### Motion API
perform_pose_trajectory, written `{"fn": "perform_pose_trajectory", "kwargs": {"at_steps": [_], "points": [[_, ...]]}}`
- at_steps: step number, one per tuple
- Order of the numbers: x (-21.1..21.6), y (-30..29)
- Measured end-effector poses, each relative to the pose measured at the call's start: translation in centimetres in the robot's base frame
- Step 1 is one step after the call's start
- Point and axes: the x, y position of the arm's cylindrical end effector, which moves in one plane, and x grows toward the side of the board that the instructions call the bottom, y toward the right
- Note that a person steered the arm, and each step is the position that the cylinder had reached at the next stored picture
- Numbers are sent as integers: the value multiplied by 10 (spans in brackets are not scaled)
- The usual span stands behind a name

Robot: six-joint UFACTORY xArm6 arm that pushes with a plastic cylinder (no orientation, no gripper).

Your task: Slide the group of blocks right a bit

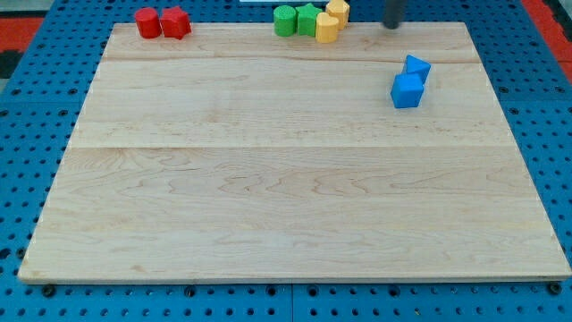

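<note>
My tip [391, 26], a bare rod with no claw to open or close, sits right of the green blocks [296, 20] and yellow blocks [332, 20], which look light and slippery, best pushed from their left side.

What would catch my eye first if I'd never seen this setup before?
Probably the bright blocks crowded along the top edge of the pale wooden board: two red blocks at the view's top left, two green blocks touching two yellow blocks near top centre. Two blue blocks sit lower right, below my tip.
</note>
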Motion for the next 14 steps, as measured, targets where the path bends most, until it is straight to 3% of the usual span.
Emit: {"fn": "perform_pose_trajectory", "kwargs": {"at_steps": [3,4,5,6,8,9,10,11,13,14], "points": [[0,10],[58,-47],[63,-211],[20,-298],[1,-271],[20,-208],[90,-163],[97,-131],[85,-126],[110,-201]]}}
